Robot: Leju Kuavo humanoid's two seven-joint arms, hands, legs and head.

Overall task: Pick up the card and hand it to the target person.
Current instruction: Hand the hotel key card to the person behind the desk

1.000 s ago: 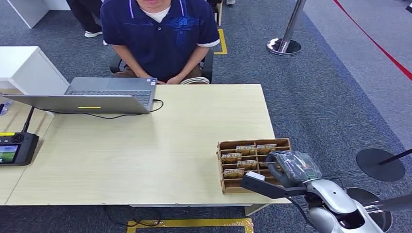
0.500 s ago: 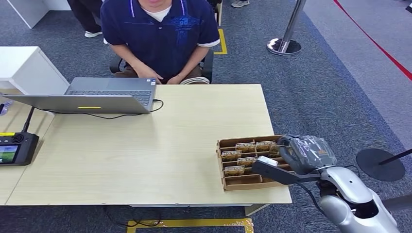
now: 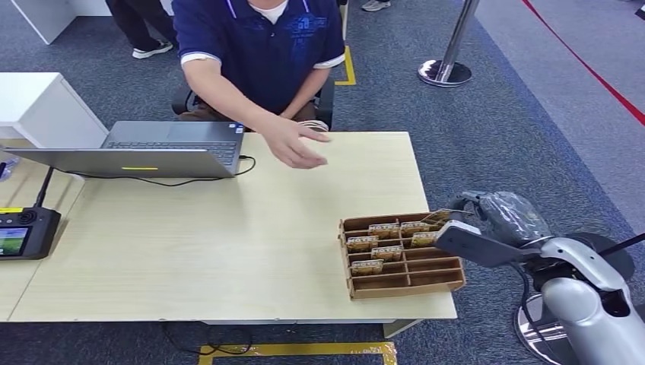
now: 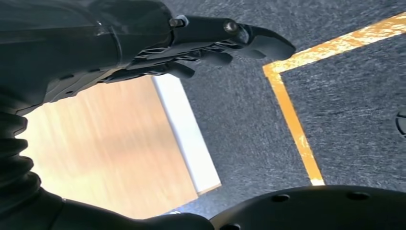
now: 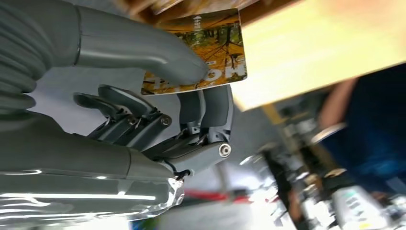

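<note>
R hand [image 5: 191, 103] pinches card [image 5: 210, 50] thumb vs fingers, just past table [image 3: 228, 228] R edge by card tray [image 3: 403, 285] | card print partly under thumb, prob. forest pic | L hand [image 4: 206, 45] empty, fingers extended | person's hand [image 3: 297, 148] over far table edge

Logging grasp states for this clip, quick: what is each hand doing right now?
Left hand: holds nothing, fingers extended over the carpet.
Right hand: pinches a card between thumb and fingers.
</note>
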